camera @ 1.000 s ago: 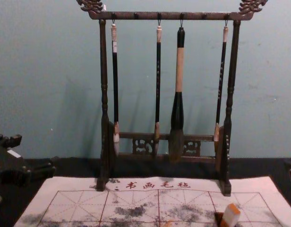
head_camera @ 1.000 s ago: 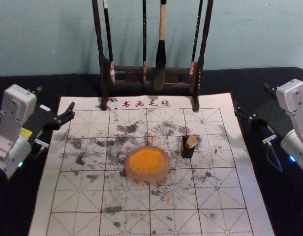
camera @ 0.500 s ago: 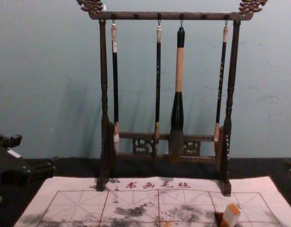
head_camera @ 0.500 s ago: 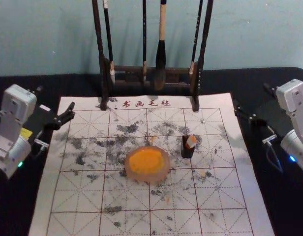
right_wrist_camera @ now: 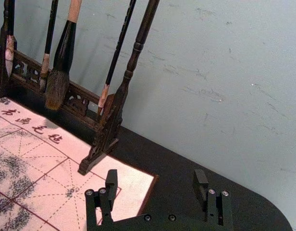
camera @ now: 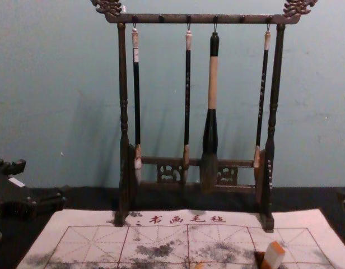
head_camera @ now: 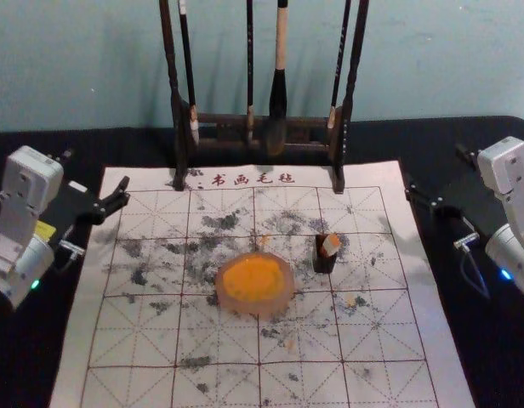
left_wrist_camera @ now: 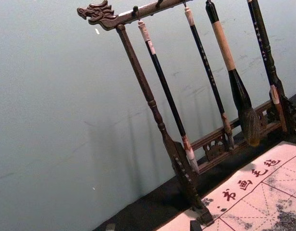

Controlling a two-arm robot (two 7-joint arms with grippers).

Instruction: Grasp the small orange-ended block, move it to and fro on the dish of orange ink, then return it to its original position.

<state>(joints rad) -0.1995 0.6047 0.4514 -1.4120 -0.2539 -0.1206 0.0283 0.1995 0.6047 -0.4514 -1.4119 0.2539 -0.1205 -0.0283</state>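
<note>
Leaning block shows its orange end upward, beside the ink dish

The small block (head_camera: 330, 246) is at a small dark holder (head_camera: 324, 265) on the mat (head_camera: 398, 391), just to the right of the dish (head_camera: 253, 307) of orange ink and a little farther from the robot. Its long axis is tilted off upright, the orange end pointing up and, in the chest view, leaning to the right; the pale side shows below. Whether it sits in or on the holder I cannot tell.

The left gripper (head_camera: 97, 170) hangs by the mat's far left part, reaching forward, its two fingers spread well apart with nothing between them. The right gripper (head_camera: 435, 170) mirrors it by the far right part, its fingers wide apart and empty too.

Four red characters, 书画毛毡, run along the mat's far edge, before the dark wooden rack (head_camera: 176, 127) where four brushes (head_camera: 279, 102) hang. The leftmost handle bears a white label (camera: 136, 55), and other handles have small characters, all too small to read
</note>
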